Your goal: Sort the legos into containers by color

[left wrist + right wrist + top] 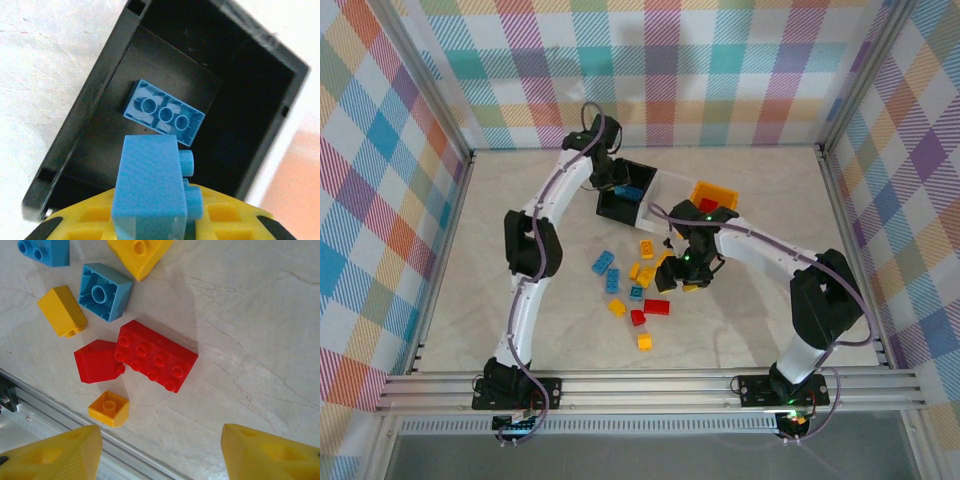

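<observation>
My left gripper [611,176] hangs over the black container [85,115], shut on a blue lego [150,185] whose studs point right. Another blue lego [164,112] lies upside down on the black container's floor. Lower down, my right gripper [160,455] stands open above the table with nothing between its yellow fingers [50,455]. Just beyond them lie a long red lego [156,355], a red sloped lego [97,361] touching it, and a small yellow lego [109,408]. The white container [670,183] and the yellow-orange container [717,186] sit in a row to the right of the black one.
Several loose blue, yellow and red legos [613,281] are scattered mid-table between the arms. An upturned blue lego [105,291] and a yellow lego [62,311] lie past the red ones. The table's metal front rail [45,415] runs well away from my right gripper.
</observation>
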You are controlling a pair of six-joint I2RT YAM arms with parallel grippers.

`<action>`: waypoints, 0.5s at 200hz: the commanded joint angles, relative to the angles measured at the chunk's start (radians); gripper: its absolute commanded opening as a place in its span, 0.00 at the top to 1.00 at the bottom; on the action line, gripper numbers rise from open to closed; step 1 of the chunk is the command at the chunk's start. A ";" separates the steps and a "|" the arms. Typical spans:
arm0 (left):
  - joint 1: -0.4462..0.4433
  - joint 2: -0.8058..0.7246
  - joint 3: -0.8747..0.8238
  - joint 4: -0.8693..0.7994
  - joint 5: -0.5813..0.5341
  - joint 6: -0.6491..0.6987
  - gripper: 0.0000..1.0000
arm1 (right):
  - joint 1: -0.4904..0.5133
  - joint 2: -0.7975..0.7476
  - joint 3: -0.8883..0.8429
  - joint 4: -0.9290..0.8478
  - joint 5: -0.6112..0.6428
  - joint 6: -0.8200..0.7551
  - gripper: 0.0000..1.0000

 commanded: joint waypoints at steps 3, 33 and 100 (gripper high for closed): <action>0.004 0.030 0.046 -0.036 0.001 -0.018 0.97 | 0.000 0.022 -0.008 0.027 -0.020 -0.049 0.34; 0.003 0.046 0.048 -0.022 0.019 -0.028 0.70 | 0.001 0.063 0.021 0.010 0.022 -0.052 0.31; -0.013 -0.076 -0.033 -0.059 0.024 -0.004 0.36 | 0.031 0.160 0.042 0.070 -0.035 -0.181 0.31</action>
